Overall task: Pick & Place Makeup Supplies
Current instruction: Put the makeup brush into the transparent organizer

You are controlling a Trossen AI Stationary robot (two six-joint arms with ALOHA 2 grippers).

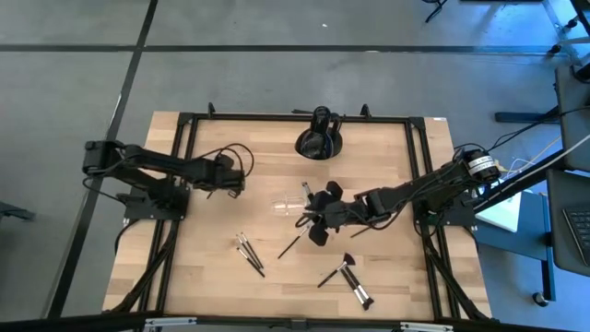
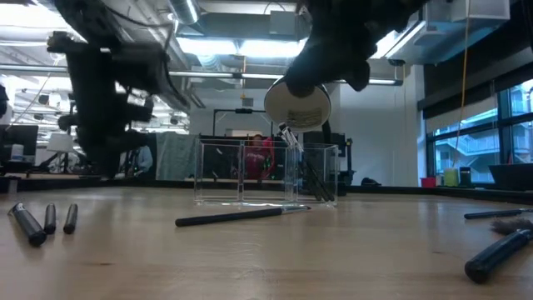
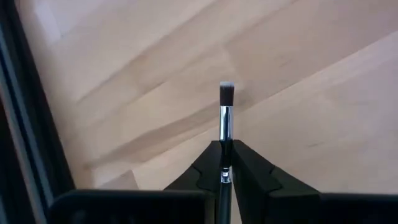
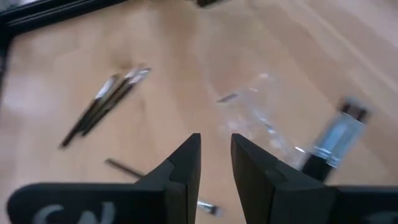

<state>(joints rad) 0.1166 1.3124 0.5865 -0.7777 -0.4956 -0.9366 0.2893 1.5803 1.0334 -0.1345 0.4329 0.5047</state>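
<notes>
Over on the left, the left pincer is clamped on a brush, bristles jutting forward past the fingertips, raised above the bare tabletop. The arm is stretched out from its base toward the middle of the table. That brush looks light, stiff and slim, so a grip mid-handle should hold, sparing the soft tip. Moving right: three brushes lie loose, then a single one beside the clear tray. The right arm stretches low over the tray, its pincer slightly parted, holding nothing. More brushes lie at front right.
</notes>
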